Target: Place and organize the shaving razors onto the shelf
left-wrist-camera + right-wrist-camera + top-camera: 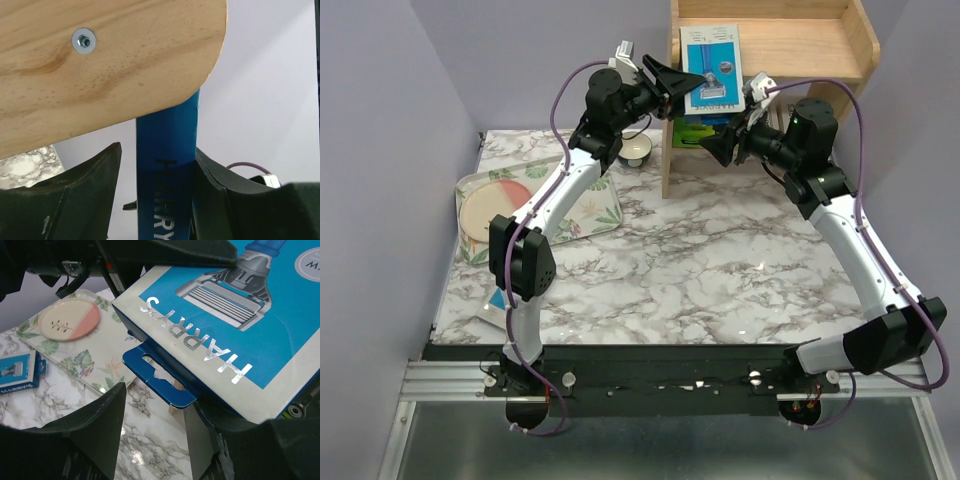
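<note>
Left of shelf (800, 45): tray (605, 215), plate (485, 208), bowl (638, 152); side panel (100, 65) partly hides pack (167, 150).

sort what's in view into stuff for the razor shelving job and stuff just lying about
For the job: shelf, blue razor pack at its top, second blue pack on the table.
Lying about: floral tray, pink plate, small bowl.

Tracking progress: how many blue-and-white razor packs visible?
2. One blue-and-white cardboard razor pack at the light-wood shelf; another pack on the marble table beside floral tray. Others possibly hidden.
</note>
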Available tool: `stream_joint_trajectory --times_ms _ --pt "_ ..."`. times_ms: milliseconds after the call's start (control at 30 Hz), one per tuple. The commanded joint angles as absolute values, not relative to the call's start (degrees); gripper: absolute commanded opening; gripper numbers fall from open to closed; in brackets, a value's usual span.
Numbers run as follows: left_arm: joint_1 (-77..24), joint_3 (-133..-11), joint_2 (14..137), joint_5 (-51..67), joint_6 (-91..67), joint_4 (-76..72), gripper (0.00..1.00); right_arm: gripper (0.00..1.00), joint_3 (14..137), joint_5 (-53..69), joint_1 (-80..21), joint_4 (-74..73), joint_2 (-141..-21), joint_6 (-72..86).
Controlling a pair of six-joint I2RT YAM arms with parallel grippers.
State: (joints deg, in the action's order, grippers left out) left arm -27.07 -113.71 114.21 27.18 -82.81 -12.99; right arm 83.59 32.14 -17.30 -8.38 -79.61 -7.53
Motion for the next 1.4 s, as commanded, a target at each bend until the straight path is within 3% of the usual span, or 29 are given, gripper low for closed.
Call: stream_joint_trajectory --times_ms 0,567,1067,1200,1267,1367 --pt "-27.33 -112.50 112.15 28.39 -81.83 -11.86 0.64 0.56 87.45 29.36 -17.67 -2.99 -81.73 -6.16" --pt "-22.42 -102.13 102.40 31.90 -76.29 -15.38 0.88 0.56 95.70 26.02 -17.58 -0.53 -88.50 -3.43" --pt "-12.75 -86.67 90.44 36.39 -72.51 -16.53 0.90 0.57 110.21 23.29 -17.58 -1.32 -102.56 -1.41" --pt "-10.73 -83.59 86.94 37.09 -66.31 -14.60 0.92 0.57 108.82 23.99 -17.49 -2.11 -101.61 -0.35" --pt "-8.72 -81.22 85.09 36.83 -60.94 -9.70 0.98 0.57 104.10 24.69 -17.58 -2.02 -98.81 -1.05" --pt "-4.07 -77.26 81.13 37.87 -51.53 -1.01 0.98 0.64 97.85 25.75 -17.58 -1.76 -90.90 -2.98"
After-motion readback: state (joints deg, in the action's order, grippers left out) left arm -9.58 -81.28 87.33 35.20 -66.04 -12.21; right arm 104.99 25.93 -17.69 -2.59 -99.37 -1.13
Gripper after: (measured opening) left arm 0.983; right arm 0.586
